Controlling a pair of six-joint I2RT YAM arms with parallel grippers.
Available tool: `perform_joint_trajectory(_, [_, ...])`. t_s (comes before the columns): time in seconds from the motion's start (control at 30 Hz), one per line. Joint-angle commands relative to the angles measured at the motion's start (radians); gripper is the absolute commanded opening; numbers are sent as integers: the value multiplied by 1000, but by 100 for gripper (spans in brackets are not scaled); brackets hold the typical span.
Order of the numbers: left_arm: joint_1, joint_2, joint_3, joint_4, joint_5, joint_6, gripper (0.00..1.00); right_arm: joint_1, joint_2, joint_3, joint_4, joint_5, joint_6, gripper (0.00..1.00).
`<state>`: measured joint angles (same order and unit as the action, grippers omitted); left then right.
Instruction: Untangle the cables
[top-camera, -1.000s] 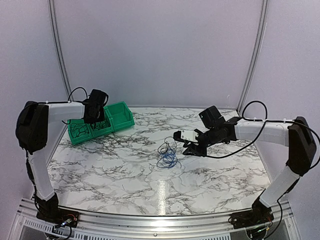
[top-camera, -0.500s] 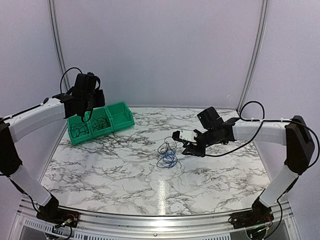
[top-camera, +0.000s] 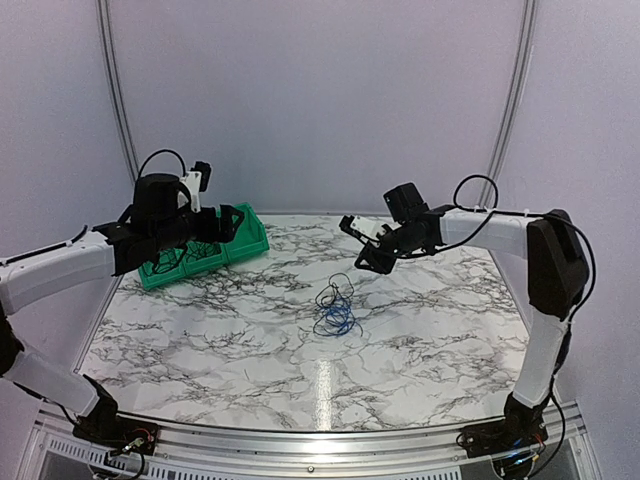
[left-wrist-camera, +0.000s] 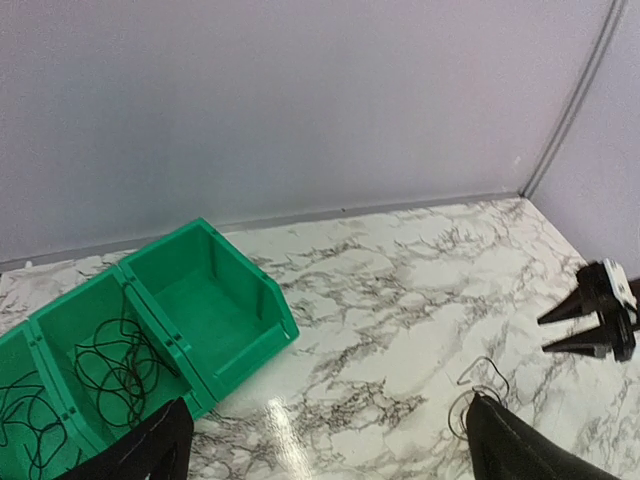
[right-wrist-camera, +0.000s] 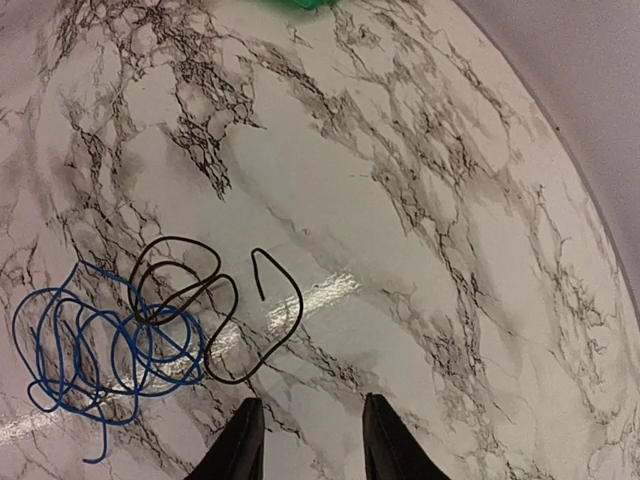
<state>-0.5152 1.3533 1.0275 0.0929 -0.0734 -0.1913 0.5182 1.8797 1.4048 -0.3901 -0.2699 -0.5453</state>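
Tangle of thin cables (top-camera: 335, 310) sits mid-bench: a blue wire coil (right-wrist-camera: 100, 350) with a thin black wire loop (right-wrist-camera: 215, 310) hooked through it, both flat on the marble bench (top-camera: 450, 340). The long axis runs roughly far edge to near edge, black loop at the far end and blue coil at the near end.

My right tool (top-camera: 364, 262) is the nearer one. It hangs above the bench just to the far-right of the tangle, not touching it. In the right wrist view the black loop lies right ahead of the tool (right-wrist-camera: 305, 445) and the blue coil is off to the side. Its fingers stand apart with a narrow gap and nothing between them.

The right arm's upper link stands up from the near-right corner. The forearm reaches across toward the centre, and the tool tips down at the cables.

My left tool (top-camera: 225, 222) is well apart from the tangle, up over the green plastic three-compartment bin (top-camera: 245, 240) near the far-left corner. Its fingers are spread wide and hold nothing (left-wrist-camera: 325, 445). The left arm is stretched long from the near-left corner, with the tool facing the bench centre. Its wrist view catches only the edge of the black loop (left-wrist-camera: 480, 385).

Two bin compartments hold loose thin black wires (left-wrist-camera: 115, 365).

Judgement: the black loop end is the likely pick for the right tool, pulling away from the blue coil.
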Motion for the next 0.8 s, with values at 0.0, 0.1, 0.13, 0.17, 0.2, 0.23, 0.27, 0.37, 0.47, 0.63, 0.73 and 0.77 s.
perform_joint_trajectory(0.0, [-72, -40, -27, 94, 101, 85, 99, -7, 103, 110, -65, -15, 54, 35])
perform_joint_trajectory(0.1, [-150, -105, -66, 114, -38, 145, 99, -13, 160, 163, -78, -31, 64, 36])
perform_joint_trajectory(0.13, [-156, -120, -93, 135, -84, 146, 99, -13, 177, 177, -83, -37, 64, 36])
perform_joint_trajectory(0.17, [-157, -126, -120, 158, -142, 150, 99, -14, 194, 191, -90, -43, 63, 36])
perform_joint_trajectory(0.2, [-157, -122, -137, 172, -213, 158, 99, -14, 209, 202, -98, -52, 62, 36])
perform_joint_trajectory(0.23, [-156, -106, -131, 168, -316, 146, 99, -14, 225, 215, -105, -63, 59, 37])
perform_joint_trajectory(0.27, [-154, -87, -115, 143, -390, 126, 99, -14, 240, 233, -112, -72, 56, 37])
perform_joint_trajectory(0.37, [-144, -50, -55, 81, -382, 77, 99, -14, 285, 268, -126, -80, 50, 38])
perform_joint_trajectory(0.47, [-136, -99, -125, 186, -236, 48, 99, -17, 326, 297, -130, -82, 55, 38])
perform_joint_trajectory(0.63, [-132, -93, -177, 241, -96, 74, 95, -22, 368, 327, -132, -98, 69, 34])
perform_joint_trajectory(0.73, [-131, -67, -183, 239, 27, 136, 82, -31, 378, 342, -133, -121, 76, 19])
perform_joint_trajectory(0.77, [-131, -55, -179, 234, 61, 159, 76, -32, 377, 347, -138, -131, 79, 11])
